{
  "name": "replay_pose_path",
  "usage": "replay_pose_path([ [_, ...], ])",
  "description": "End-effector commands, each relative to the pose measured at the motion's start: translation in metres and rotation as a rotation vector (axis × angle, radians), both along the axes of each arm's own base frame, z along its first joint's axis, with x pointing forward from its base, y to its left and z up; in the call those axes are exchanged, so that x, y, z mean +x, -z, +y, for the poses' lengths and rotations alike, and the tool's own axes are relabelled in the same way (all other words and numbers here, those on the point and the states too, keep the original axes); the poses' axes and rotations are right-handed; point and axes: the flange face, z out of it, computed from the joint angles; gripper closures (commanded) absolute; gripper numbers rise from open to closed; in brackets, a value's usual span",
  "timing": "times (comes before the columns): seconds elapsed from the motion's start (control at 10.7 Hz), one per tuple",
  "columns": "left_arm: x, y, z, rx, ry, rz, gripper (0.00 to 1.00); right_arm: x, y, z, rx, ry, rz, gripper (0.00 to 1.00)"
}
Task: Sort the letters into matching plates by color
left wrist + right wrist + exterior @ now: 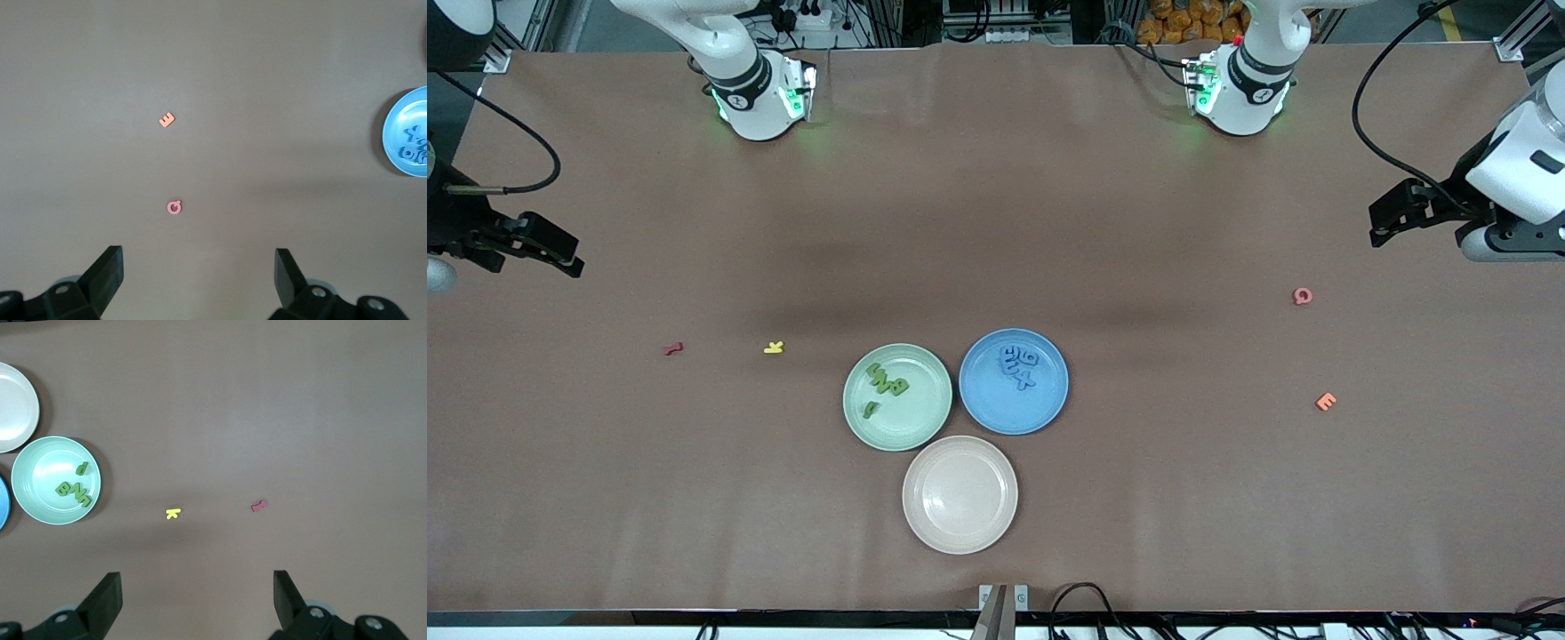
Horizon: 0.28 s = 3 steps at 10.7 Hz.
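A pale green plate (918, 420) holds several green letters (887, 382). Beside it, a blue plate (1003, 412) holds several blue letters (1018, 365). An empty beige-pink plate (960, 494) lies nearer the front camera. A pink Q (1303, 296) and an orange E (1326, 402) lie toward the left arm's end. A yellow K (774, 348) and a red piece (673, 349) lie toward the right arm's end. My left gripper (1381, 233) is open and empty above bare table by the Q (174, 207). My right gripper (569, 264) is open and empty above bare table by the red piece (259, 506).
The brown table mat (996, 222) is bare between the arm bases and the plates. Black cables (1080, 597) lie at the table's front edge. The left wrist view shows the E (167, 120) and part of the blue plate (399, 123). The right wrist view shows the K (173, 513) and green plate (37, 463).
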Motion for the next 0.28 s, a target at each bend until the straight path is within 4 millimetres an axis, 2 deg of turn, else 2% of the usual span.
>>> replay_pose_path([
  [0.0,0.0041,0.0068,0.0008,-0.026,-0.016,0.009,0.00,-0.0004,-0.0013,0.0018,0.007,-0.003,-0.003,0.00],
  [0.19,0.0052,0.0079,0.0018,-0.024,-0.019,0.011,0.00,-0.0004,-0.0013,0.0018,0.007,-0.003,-0.003,0.00],
])
